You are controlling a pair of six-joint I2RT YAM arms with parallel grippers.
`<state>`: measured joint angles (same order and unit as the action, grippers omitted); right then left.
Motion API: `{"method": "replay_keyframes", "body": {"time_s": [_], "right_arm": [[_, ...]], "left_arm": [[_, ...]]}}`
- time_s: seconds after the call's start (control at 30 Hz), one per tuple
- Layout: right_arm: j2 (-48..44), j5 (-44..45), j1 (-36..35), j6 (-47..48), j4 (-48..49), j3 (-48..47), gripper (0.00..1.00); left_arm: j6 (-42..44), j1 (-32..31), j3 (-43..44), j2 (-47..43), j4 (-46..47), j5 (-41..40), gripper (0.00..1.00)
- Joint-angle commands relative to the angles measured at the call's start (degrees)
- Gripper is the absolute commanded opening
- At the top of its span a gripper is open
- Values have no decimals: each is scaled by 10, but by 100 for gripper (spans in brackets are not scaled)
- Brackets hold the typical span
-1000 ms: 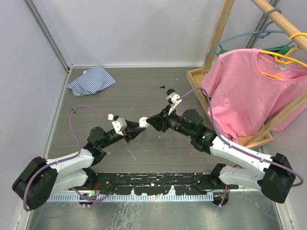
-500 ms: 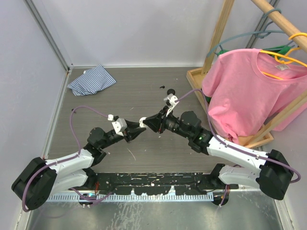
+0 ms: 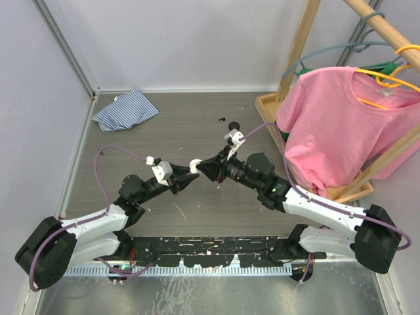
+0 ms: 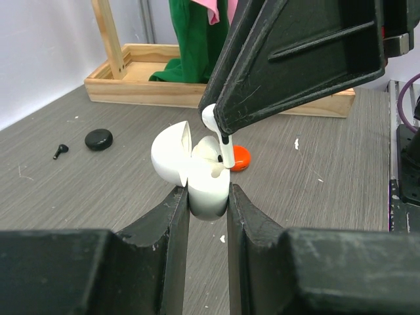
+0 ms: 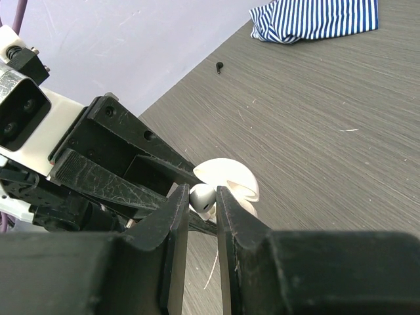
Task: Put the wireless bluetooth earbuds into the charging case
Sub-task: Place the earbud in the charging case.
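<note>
The left claw [image 4: 207,197] is clamped on the open white case [image 4: 172,156] near the table's middle. The right claw [image 5: 202,197] pinches a white earbud [image 4: 210,117] tightly, with the earbud's stem reaching down into the case's open mouth.

Soft, even overhead light, faint shadows on the table [image 3: 197,131]. Wrist views blur close up; the charging case [image 4: 207,193] glares white.

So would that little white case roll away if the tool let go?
Probably. The white case looks rounded and smooth, so it might slip or roll. Its open lid could stop it rolling far. It seems light: the left tool alone holds it up.
</note>
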<state>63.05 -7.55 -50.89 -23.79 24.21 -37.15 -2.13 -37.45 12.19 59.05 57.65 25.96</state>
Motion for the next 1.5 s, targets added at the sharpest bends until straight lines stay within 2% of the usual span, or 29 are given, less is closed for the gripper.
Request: {"method": "replay_keyframes", "body": {"time_s": [0.0,0.73,1.1,1.47], "right_arm": [[3,16,-4,12,26,0,13],[12,24,-7,9,44,8,13],[-3,26,-8,16,29,12,16],[-2,48,-17,8,-6,0,20]], "left_arm": [[-3,-2,19,-11,50,-10,0],[-17,-2,23,-3,58,-3,0],[-26,-3,19,-15,47,-63,0],[-21,-3,14,-9,52,-69,0]]}}
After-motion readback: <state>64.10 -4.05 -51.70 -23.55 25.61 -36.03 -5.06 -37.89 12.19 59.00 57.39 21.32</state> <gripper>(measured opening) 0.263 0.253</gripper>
